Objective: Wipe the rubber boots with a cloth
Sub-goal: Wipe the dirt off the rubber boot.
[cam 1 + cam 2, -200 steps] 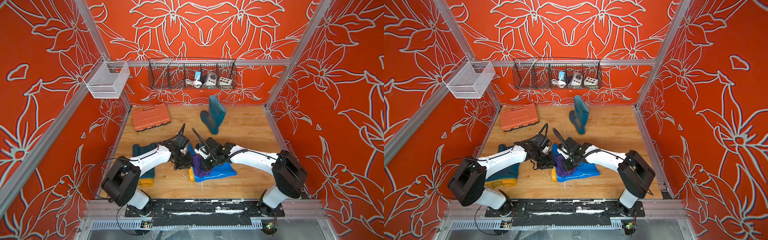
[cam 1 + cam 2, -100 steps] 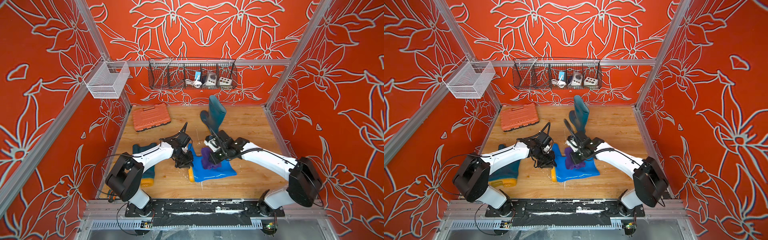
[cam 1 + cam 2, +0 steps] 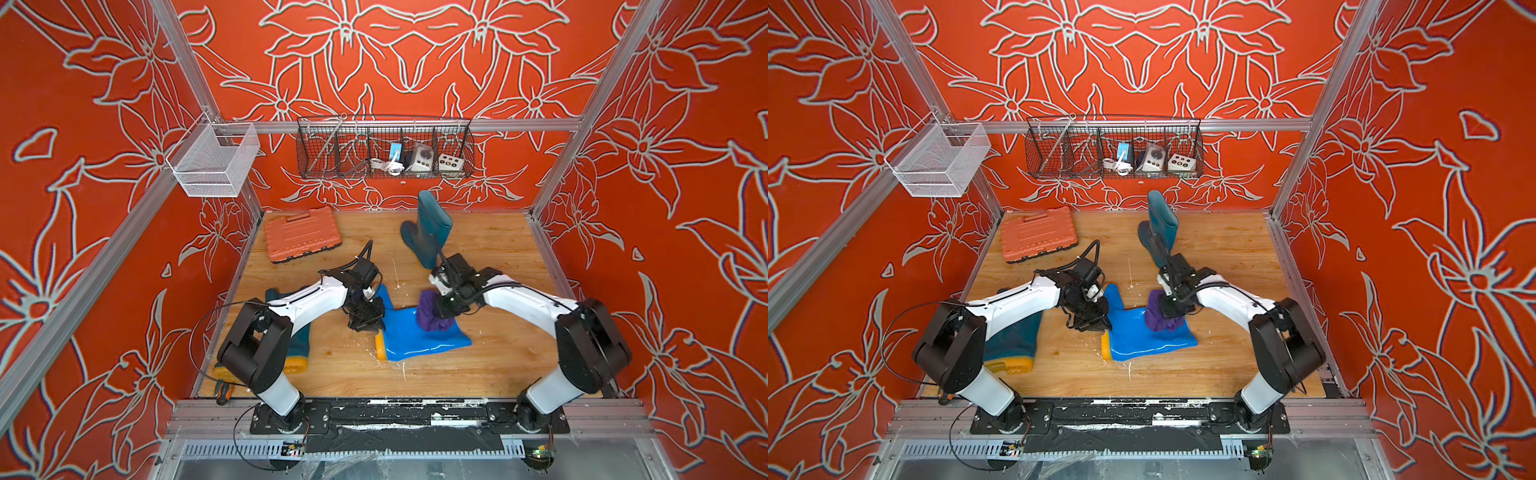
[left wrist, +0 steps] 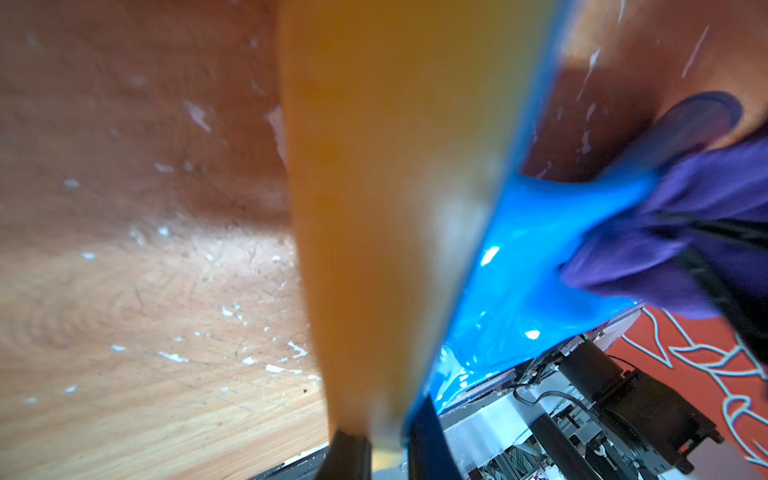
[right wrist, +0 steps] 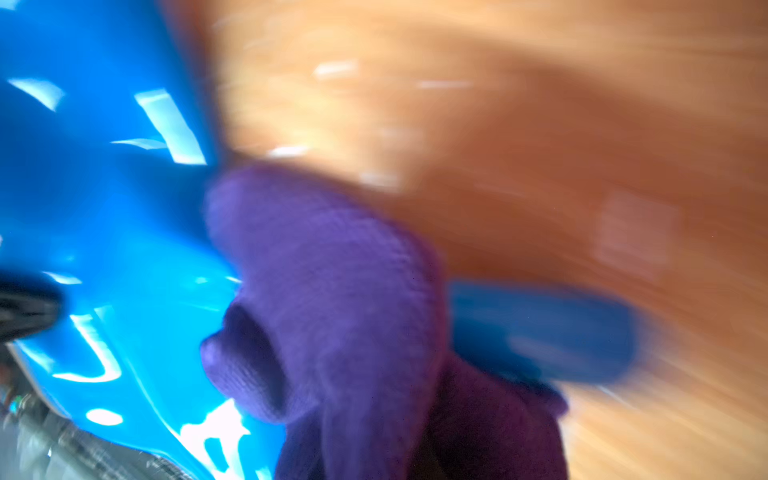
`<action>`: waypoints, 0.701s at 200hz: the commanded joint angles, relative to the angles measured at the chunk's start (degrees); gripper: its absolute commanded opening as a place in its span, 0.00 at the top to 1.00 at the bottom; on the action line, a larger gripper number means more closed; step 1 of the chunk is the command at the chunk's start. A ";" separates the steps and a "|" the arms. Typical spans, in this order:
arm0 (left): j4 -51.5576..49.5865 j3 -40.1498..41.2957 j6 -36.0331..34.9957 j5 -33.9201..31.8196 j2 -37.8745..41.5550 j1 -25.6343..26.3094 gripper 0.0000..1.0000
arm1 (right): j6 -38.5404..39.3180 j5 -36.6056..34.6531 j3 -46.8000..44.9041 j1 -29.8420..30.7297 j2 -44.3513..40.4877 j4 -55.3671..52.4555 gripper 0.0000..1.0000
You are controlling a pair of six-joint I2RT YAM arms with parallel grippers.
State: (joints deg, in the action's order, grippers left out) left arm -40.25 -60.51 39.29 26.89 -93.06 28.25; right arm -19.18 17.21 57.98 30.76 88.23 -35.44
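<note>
While the right hand [image 3: 445, 311], closed on the cloth [image 3: 428, 319], presses the blue boot [image 3: 419, 338] lying on the tabletop [image 3: 498, 257], its sole pinched by the left hand [image 3: 366, 325], the far teal boot [image 3: 430, 226] and the left teal boot [image 3: 300, 347] seemingly await wiping.

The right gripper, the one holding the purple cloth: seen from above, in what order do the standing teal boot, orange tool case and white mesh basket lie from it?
From the right gripper, in a top view:
1. The standing teal boot, just behind it.
2. The orange tool case, at the back, on the robot's left.
3. The white mesh basket, hung high beyond the case.
</note>
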 commanded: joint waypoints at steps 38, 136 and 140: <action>-0.96 -5.26 -3.76 -2.21 1.16 -0.73 0.49 | 0.07 0.31 6.95 14.37 -2.77 -1.46 1.00; 8.78 11.86 5.79 -0.18 9.69 2.95 0.47 | -2.96 4.21 -8.76 1.80 -0.71 0.46 1.00; 8.84 11.90 5.88 -0.17 9.56 3.17 0.47 | -2.52 4.23 -9.93 0.07 -1.95 -0.01 1.00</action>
State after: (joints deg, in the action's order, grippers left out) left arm -33.23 -49.78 42.94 26.72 -84.05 29.82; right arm -21.08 22.20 55.61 41.56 92.62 -30.85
